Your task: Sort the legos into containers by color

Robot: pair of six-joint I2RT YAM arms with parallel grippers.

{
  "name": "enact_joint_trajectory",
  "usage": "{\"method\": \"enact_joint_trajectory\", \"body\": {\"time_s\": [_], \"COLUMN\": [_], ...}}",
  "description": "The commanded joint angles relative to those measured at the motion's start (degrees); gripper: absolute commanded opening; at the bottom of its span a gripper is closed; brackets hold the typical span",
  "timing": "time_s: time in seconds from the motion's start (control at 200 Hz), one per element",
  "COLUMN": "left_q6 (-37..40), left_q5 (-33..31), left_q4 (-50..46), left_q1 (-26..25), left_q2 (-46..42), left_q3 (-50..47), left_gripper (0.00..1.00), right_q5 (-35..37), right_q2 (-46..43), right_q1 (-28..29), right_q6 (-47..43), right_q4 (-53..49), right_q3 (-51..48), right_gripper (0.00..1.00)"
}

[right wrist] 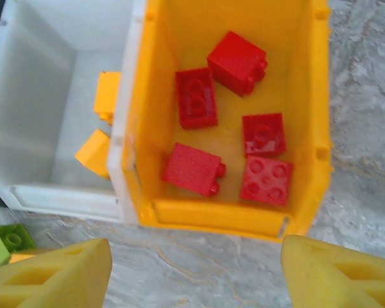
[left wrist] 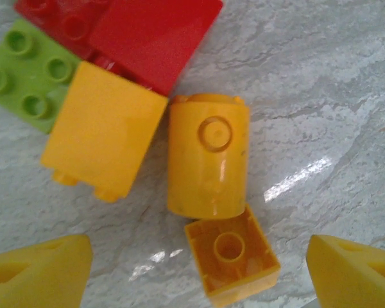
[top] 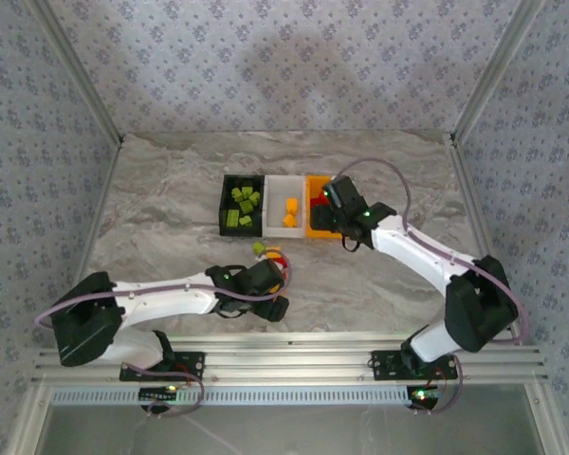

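Mostly done tbh: red bricks (right wrist: 196, 99) in the orange bin (right wrist: 317, 128), yellow ones (right wrist: 107, 95) in the white bin (right wrist: 25, 83), greens (top: 244, 199) in the black bin (top: 224, 204). Leftover pile (left wrist: 106, 128) loose on the table (left wrist: 321, 96). Left gripper (left wrist: 199, 269) wide open over it, right gripper (right wrist: 196, 276) wide open at the orange bin, both empty.

**Diffuse overhead lighting, with mild softness in the close views.**
Overhead camera: the marble tabletop (top: 161, 199) is evenly bright, and a faint soft shadow falls on the back wall (top: 294, 66) at 12 o'clock. Left wrist: a white glare streak crosses the marble at 4 o'clock, and the yellow cylinder brick (left wrist: 208, 154) carries a small highlight. Right wrist: the white bin (right wrist: 58, 77) is slightly overexposed at 10 o'clock, and the red bricks (right wrist: 196, 96) are mildly soft.
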Motion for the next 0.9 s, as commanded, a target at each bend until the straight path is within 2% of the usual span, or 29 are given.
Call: {"method": "enact_joint_trajectory", "body": {"time_s": [0.0,0.205,0.485,0.655,0.765,0.899], "left_q6": [2.13,1.53,1.08,0.43,0.16,1.99], "left_q5": [1.23,2.74,2.21,-0.49,-4.26,-6.82], "left_q4": [-2.38,-3.7,-4.35,-6.85,-7.78,-4.45], "left_q1": [-1.58,-2.78,-3.59,-3.58,-3.1,2.88], "left_q2": [3.27,7.75,6.49,1.49,-4.15,-9.13], "left_q3": [2.53,2.42,2.1,2.86,4.69,8.36], "left_gripper": [0.82,0.64,0.38,0.3,0.3,0.28], "right_q5": [1.45,2.31,2.44,2.42,2.46,2.19], "right_q2": [-5.52,-12.06,-12.95,-12.95,-13.26,-13.3], "right_q1": [-0.36,-1.22,-2.4,-2.34,-2.42,-2.25], "right_q6": [1.75,2.24,2.73,3.23,3.84,5.05], "right_q4": [-0.46,-1.13,-0.88,-0.64,-0.04,1.16], "right_q3": [-2.36,-5.28,-6.52,-7.11,-8.15,-9.72], "right_gripper": [0.72,0.73,0.73,0.73,0.73,0.73]}}
